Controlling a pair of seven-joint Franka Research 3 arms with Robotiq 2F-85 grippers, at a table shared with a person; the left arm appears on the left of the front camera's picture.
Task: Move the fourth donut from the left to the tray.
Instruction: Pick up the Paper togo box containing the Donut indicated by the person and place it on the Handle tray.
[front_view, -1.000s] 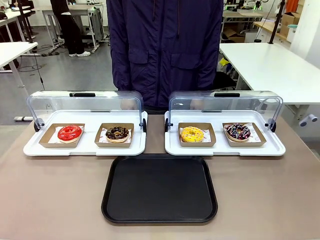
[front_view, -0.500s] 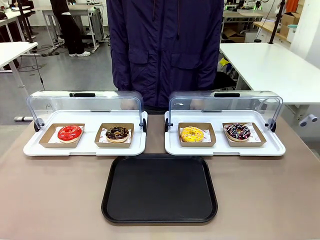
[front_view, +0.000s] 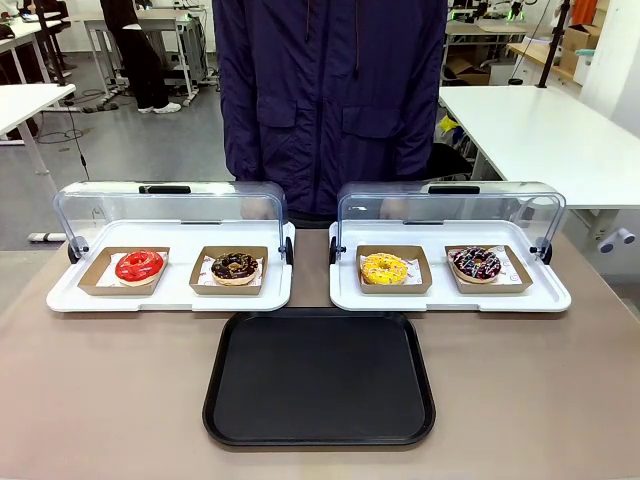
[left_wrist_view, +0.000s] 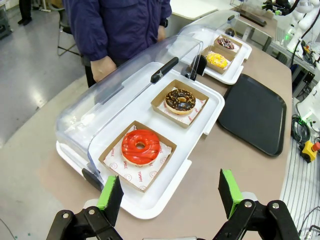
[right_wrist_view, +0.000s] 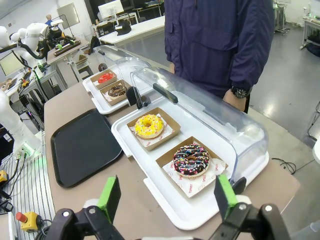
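Facing right claw (right_wrist_view: 167, 195), the fourth donut (right_wrist_view: 191, 160) seems near.

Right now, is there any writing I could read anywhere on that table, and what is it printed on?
"YUMMY": red print on the white paper liner under the red-glazed ring donut, seen from the left wrist.
Other red print on that liner, and on the printed paper sheet under the dark chocolate drizzled donut: too blurred to read.
Nothing else is legible.
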